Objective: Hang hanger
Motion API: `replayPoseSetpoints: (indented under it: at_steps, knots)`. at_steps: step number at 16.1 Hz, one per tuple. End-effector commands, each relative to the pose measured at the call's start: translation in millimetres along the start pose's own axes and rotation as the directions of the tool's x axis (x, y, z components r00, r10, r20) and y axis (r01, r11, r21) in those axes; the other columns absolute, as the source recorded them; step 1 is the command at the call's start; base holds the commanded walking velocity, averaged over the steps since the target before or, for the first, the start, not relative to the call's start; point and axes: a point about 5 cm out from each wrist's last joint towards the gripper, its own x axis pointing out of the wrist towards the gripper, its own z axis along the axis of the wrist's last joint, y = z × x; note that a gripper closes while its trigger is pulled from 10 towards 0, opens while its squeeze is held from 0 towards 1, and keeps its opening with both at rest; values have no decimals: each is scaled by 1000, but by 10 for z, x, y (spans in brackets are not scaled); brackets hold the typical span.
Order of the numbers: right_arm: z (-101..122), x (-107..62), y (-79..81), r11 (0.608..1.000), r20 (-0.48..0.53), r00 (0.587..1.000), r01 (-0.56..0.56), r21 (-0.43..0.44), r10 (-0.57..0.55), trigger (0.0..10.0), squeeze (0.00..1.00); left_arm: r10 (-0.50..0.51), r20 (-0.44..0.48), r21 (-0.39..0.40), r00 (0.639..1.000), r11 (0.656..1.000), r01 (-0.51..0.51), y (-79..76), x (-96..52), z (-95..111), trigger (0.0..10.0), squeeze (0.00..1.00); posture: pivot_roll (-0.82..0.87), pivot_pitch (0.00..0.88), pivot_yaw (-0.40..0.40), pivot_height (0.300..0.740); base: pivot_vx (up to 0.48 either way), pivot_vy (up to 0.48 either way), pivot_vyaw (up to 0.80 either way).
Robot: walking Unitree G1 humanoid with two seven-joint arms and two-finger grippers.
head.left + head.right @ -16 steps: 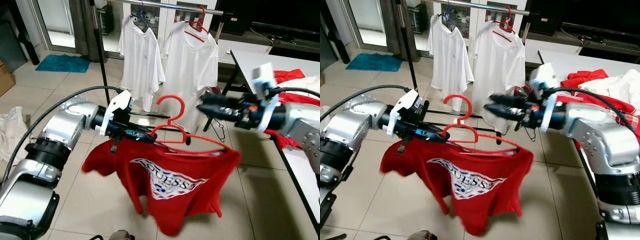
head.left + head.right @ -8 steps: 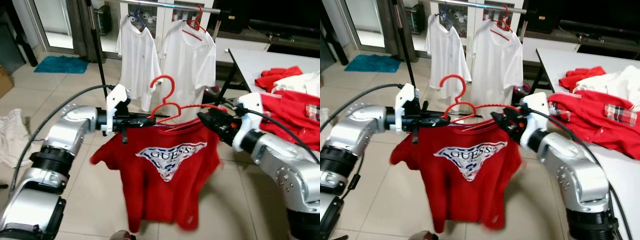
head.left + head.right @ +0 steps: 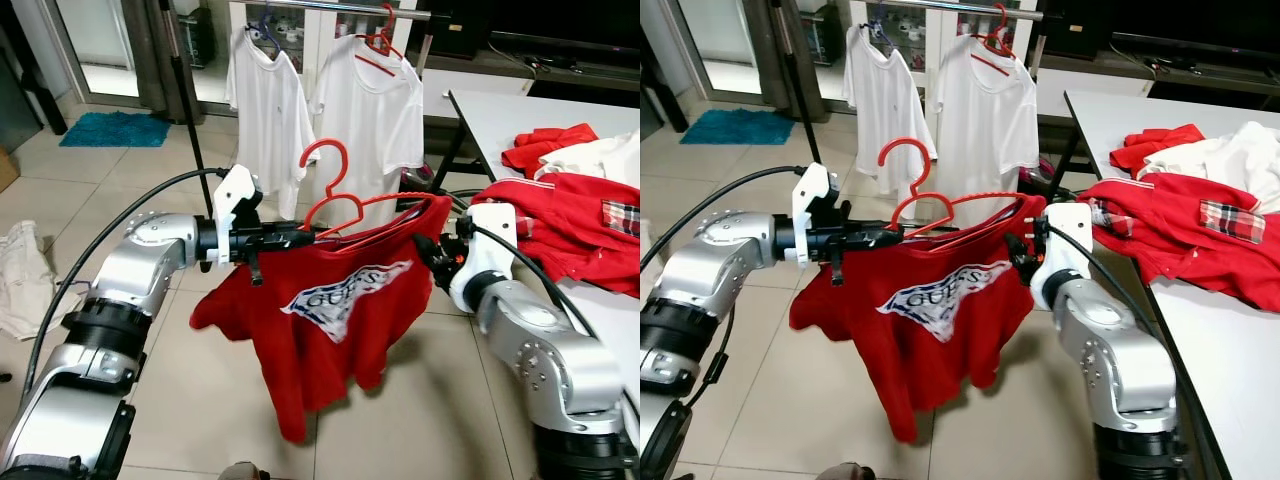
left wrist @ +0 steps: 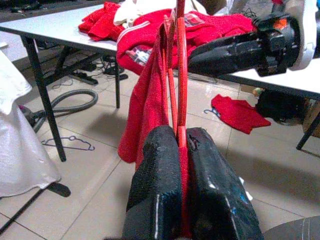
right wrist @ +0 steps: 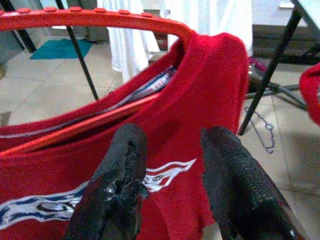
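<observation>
The red hanger (image 3: 345, 205), carrying a red T-shirt (image 3: 325, 325) with a printed logo, was held up in front of the clothes rack (image 3: 340, 8), lower than its rail and nearer the robot. The left gripper (image 4: 180, 165) had its two black fingers pinched narrowly on the hanger's one end, seen clearly from the left wrist, with the shirt's cloth hanging beside the clamped bar. The right gripper (image 5: 172, 190) sat at the hanger's other end, its fingers (image 5: 120, 185) parted and set against the shirt's shoulder just under the hanger's curved arm; it gripped nothing.

Compared with a second earlier, the right arm had come down from a little higher near the hanger's right end, and its gripper was now tucked close against the shirt's far shoulder. The hanger had tilted, its right end now higher than the clamped left end, and the shirt hung more slanted, bunched toward the right gripper. The left gripper's grip was unchanged.

On the rack's rail hung two white T-shirts (image 3: 262, 110), one on a blue hanger and one on another red hanger (image 3: 385, 45). To the right of the rack stood a white table (image 3: 500, 110) with a heap of red and white garments (image 3: 575, 200). A blue mat (image 3: 115, 128) lay on the tiled floor to the rack's left.
</observation>
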Motion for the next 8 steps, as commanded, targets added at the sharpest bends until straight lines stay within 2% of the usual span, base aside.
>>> replayPoseSetpoints:
  at_steps: [1, 3, 7, 8]
  knots:
    - [11, 30, -11, 1000, -9, 1000, 13, 23, -13, 10000, 0, -16, 38, 26, 999, 1000, 15, -15, -15, 111, 0, 0, 13, 5, -25, 740, 0, 0, 0]
    - [9, 61, 6, 999, 0, 1000, 16, 38, -16, 10000, 0, -37, 40, 19, 999, 999, 36, -42, -13, 114, 0, 0, 15, 7, -25, 740, 0, 0, 0]
    - [159, 103, 33, 996, 89, 996, 19, 92, -28, 10000, 0, -53, 35, 12, 998, 999, 52, -72, -22, 118, 0, 0, 17, 11, -24, 740, 0, 0, 0]
    - [208, 101, 36, 997, 115, 993, 21, 75, -30, 9294, 0, -48, 34, 11, 998, 999, 48, -68, -25, 119, 0, 0, 17, 11, -24, 740, 0, 0, 0]
